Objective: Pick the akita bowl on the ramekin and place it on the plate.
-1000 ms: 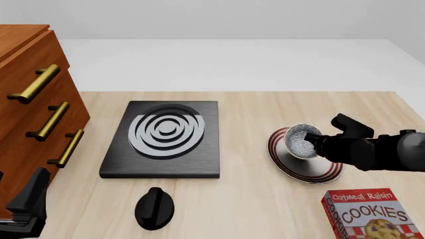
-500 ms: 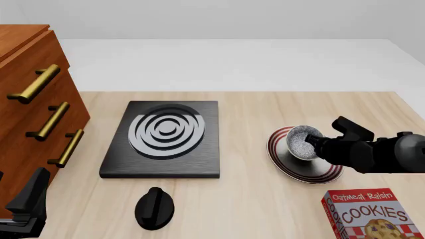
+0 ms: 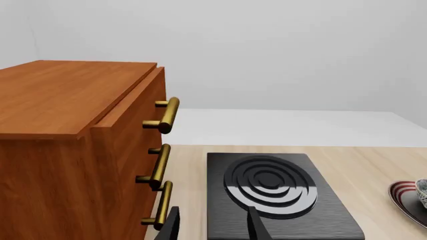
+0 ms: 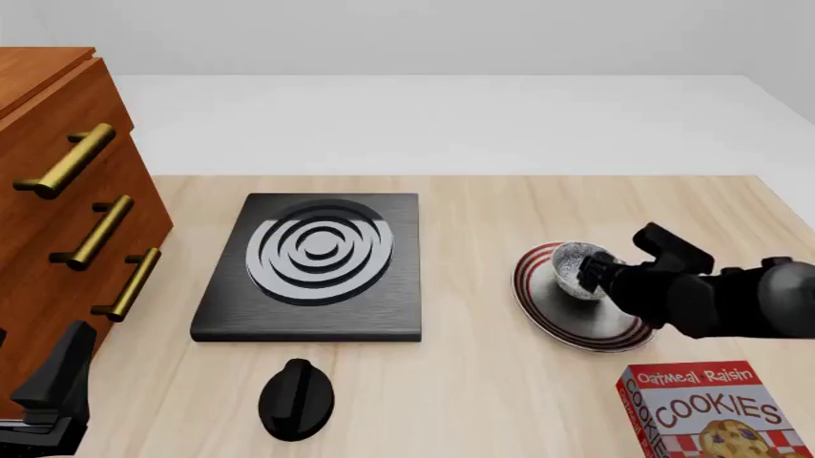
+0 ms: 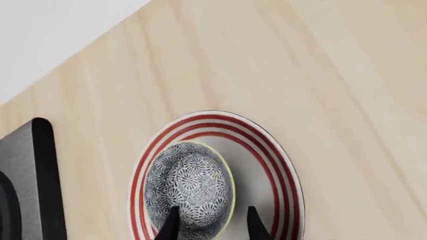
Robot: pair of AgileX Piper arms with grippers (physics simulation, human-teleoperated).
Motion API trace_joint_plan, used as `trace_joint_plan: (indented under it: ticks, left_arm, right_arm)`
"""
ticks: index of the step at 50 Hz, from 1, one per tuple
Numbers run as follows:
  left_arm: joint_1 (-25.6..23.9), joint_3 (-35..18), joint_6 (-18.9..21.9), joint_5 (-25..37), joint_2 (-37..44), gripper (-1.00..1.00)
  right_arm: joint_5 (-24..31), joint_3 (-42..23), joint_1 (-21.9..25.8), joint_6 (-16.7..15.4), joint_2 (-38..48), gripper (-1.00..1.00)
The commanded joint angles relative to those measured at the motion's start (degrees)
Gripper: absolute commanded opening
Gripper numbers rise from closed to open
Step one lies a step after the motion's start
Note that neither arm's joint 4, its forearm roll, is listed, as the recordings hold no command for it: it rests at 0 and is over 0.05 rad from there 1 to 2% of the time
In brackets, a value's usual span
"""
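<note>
cookie box (image 4: 716, 412) | text: "Oatmeal Raisin COOKIES" | red-and-white front, front view

Speckled glazed akita bowl (image 5: 189, 190), glossy striped plate (image 5: 280, 170), pale matt wood table (image 4: 510, 382).

Pale wooden table (image 4: 484, 382), brass-handled wooden drawer cabinet (image 4: 57, 181) at left, plain white wall (image 3: 267, 50), even light

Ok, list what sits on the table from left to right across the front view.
Wooden drawer cabinet → black knob → black burner → plate, with the akita bowl on it → cookie box.
</note>
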Motion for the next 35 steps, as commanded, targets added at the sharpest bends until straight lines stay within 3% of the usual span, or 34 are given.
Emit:
trace_joint_plan:
  ticks: [1, 9, 18, 24, 25, 30, 35]
  left_arm:
    - [0.0, 0.3, 0.0, -0.3, 0.0, 1.00]
    - [-0.1, 0.1, 0.1, -0.2, 0.1, 1.00]
    - [-0.2, 0.2, 0.3, -0.3, 0.0, 1.00]
    - [-0.3, 0.5, 0.5, -0.5, 0.1, 1.00]
    - [-0.3, 0.1, 0.6, -0.2, 0.1, 1.00]
    - [-0.3, 0.1, 0.7, -0.1, 0.1, 1.00]
    - [-0.4, -0.1, 0.8, 0.0, 0.1, 1.00]
  right_arm:
    - [1.0, 1.0, 0.5, 0.8, -3.3, 1.00]
    - [4.1, 1.5, -1.1, -0.5, -8.9, 1.00]
    - [12.0, 4.2, -2.1, -0.9, -24.5, 1.00]
    - [23.8, 2.3, -0.6, -3.7, -41.5, 1.00]
    - [28.4, 0.9, -0.7, -4.1, -47.1, 1.00]
    - [36.2, -2.5, -0.7, -5.4, -56.0, 1.00]
    - [45.2, -8.7, -2.2, -10.3, -65.6, 1.00]
